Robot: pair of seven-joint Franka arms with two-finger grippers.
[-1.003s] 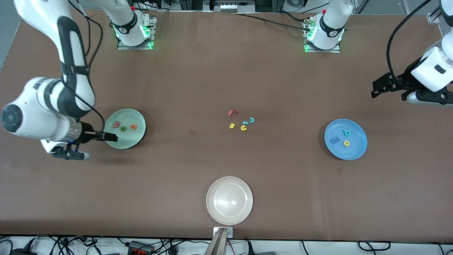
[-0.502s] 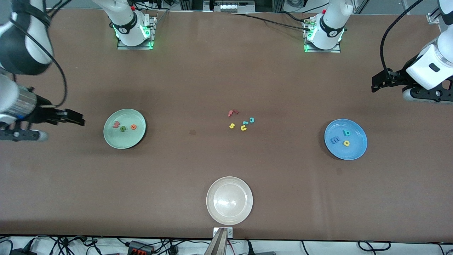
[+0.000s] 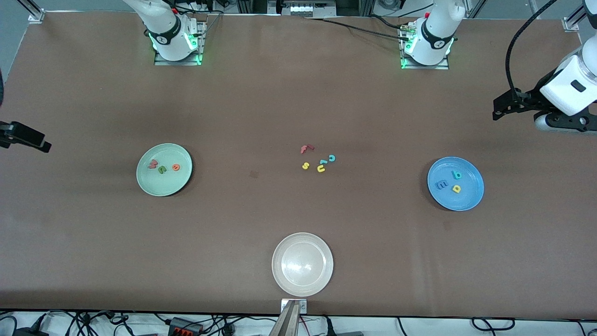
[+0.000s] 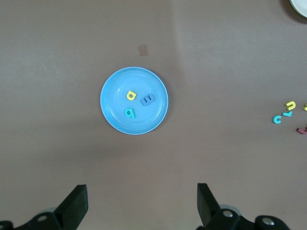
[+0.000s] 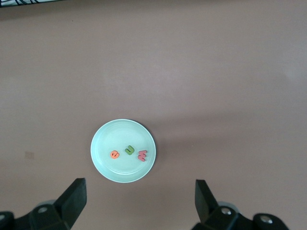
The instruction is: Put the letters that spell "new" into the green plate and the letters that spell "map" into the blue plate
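The green plate holds the pinkish-red "w", dark green "n" and orange "e". The blue plate holds the blue "m", teal "p" and yellow "a". My right gripper hangs open and empty high over the table's edge, at the right arm's end. My left gripper is open and empty, high over the left arm's end.
Loose letters lie mid-table: a red "f", yellow "s", yellow "u" and teal "c". A whitish-beige plate sits near the front edge.
The right arm has drawn up and away from the green plate toward its end of the table, now mostly out of the front view. The left arm has barely shifted.
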